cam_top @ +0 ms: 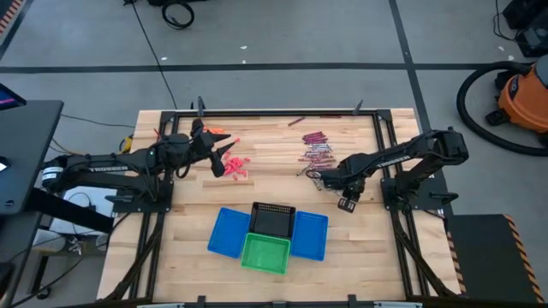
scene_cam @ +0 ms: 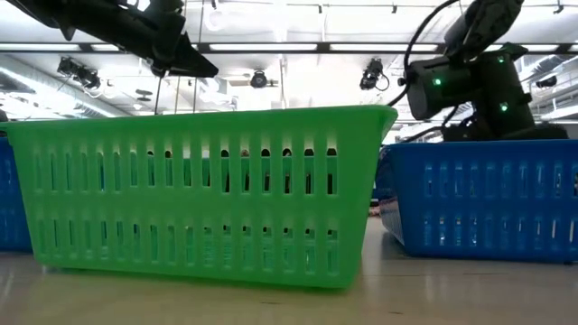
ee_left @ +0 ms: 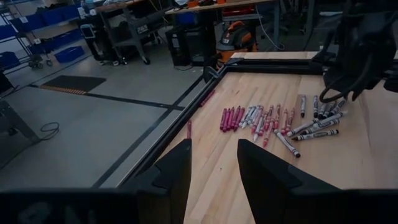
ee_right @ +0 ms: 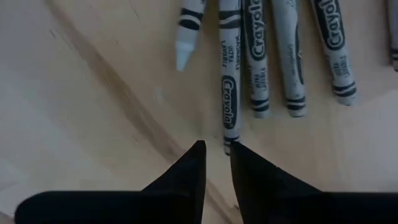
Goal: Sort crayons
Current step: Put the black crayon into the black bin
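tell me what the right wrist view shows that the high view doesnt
Only the right wrist view: printed labels on the silvery-grey paper-wrapped crayons, and the right gripper with fingertips narrowly apart at one crayon's end.

Only the high view: the black plastic mesh basket, green one, two blue ones, the pile of short pink-red pieces and the left gripper.

Both: the light wooden table.

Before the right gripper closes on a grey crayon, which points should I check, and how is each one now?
1. Right gripper over the grey crayons: ok.
2. One crayon's end lined up with the gap between the fingers: ok.
3. Fingers apart enough to take it: ok, narrow gap.
4. Neighbouring crayons clear of the fingers: cannot tell, they lie close.
5. Left gripper away, at the short pink-red pieces: ok.
6. Baskets clear of the arms: ok.
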You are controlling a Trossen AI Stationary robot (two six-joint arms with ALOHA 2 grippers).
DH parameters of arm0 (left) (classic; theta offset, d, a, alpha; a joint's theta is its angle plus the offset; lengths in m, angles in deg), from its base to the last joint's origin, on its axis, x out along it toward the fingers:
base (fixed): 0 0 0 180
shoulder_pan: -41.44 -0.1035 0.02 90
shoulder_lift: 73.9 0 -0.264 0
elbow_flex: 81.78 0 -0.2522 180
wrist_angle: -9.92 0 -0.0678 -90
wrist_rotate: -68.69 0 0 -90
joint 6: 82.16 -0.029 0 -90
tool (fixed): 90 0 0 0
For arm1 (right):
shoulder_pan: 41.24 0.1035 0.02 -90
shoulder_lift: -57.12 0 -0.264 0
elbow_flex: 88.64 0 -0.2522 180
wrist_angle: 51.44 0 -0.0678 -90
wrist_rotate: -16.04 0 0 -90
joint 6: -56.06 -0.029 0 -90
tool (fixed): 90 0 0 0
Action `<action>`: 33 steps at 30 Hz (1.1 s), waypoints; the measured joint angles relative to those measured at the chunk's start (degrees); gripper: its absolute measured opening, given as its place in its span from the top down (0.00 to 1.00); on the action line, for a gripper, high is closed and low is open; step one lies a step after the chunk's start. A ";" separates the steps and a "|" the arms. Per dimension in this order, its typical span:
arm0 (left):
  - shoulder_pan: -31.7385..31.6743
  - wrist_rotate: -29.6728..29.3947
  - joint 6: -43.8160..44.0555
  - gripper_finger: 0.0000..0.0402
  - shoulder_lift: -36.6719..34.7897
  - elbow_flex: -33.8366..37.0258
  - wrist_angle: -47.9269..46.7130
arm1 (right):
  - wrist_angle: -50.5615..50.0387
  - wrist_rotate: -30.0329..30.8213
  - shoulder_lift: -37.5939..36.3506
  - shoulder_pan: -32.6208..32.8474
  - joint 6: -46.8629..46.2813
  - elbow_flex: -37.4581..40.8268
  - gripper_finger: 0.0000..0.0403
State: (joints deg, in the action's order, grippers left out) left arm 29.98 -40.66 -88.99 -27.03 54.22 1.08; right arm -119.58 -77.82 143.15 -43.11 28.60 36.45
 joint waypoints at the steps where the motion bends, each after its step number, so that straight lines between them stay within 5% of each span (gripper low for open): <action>1: 0.00 0.00 0.00 0.65 0.00 0.00 0.01 | 0.51 0.00 -0.08 0.01 0.01 0.27 0.80; 18: 0.01 0.00 0.04 0.65 0.00 0.00 -0.04 | -4.21 4.39 -1.58 1.05 -0.53 -2.69 0.81; 33: 0.02 0.00 0.13 0.65 0.00 0.00 -0.72 | 6.40 6.89 -2.14 1.11 -2.26 4.66 0.81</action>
State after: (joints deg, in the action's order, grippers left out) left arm 30.00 -40.67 -88.86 -27.03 54.22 0.36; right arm -113.17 -70.93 141.01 -41.99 26.34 41.11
